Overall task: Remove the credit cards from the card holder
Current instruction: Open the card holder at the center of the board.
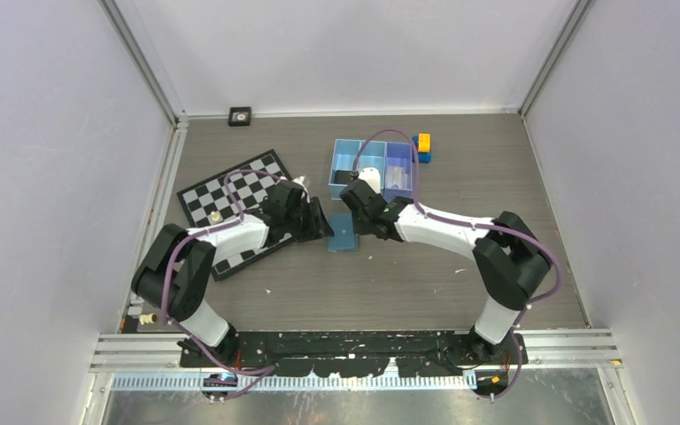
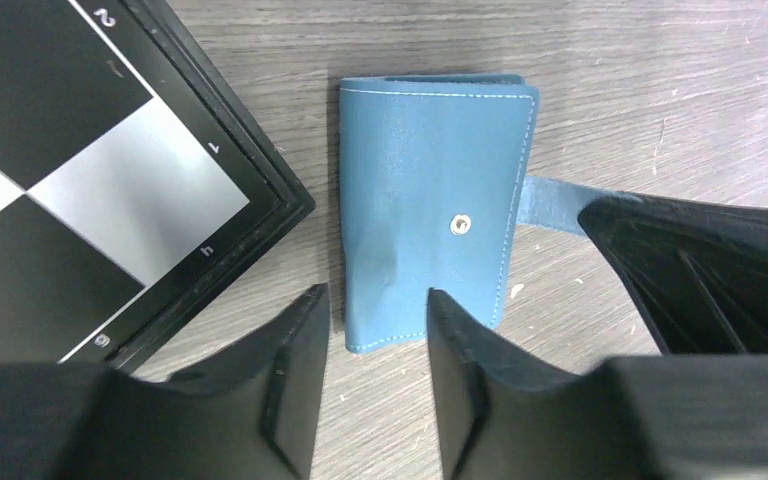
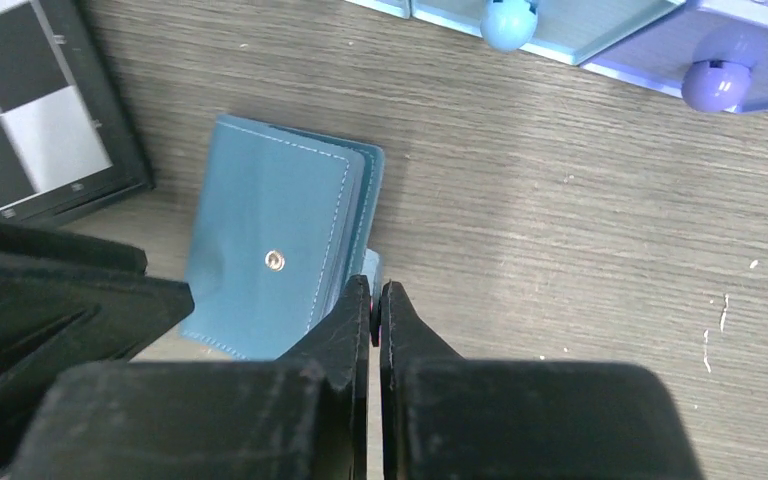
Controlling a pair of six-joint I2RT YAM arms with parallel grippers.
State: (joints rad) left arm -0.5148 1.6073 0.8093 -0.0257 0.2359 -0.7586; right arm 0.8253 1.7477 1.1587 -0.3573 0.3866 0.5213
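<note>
The card holder [image 1: 343, 232] is a small blue folded wallet with a round snap button, lying flat on the wooden table between my two grippers. It also shows in the left wrist view [image 2: 430, 200] and in the right wrist view [image 3: 270, 250]. My left gripper [image 2: 372, 310] is open, its fingertips on either side of the wallet's near edge, just above the table. My right gripper [image 3: 373, 290] is shut at the wallet's open side, pinching its blue strap [image 2: 550, 200]. The credit cards are hidden.
A black-and-white chessboard [image 1: 230, 199] lies just left of the wallet, its corner close to my left fingers [image 2: 210, 200]. A three-compartment blue tray [image 1: 374, 168] stands behind, with yellow-and-blue blocks [image 1: 423, 146] at its right. A small black object [image 1: 240, 116] sits by the back wall.
</note>
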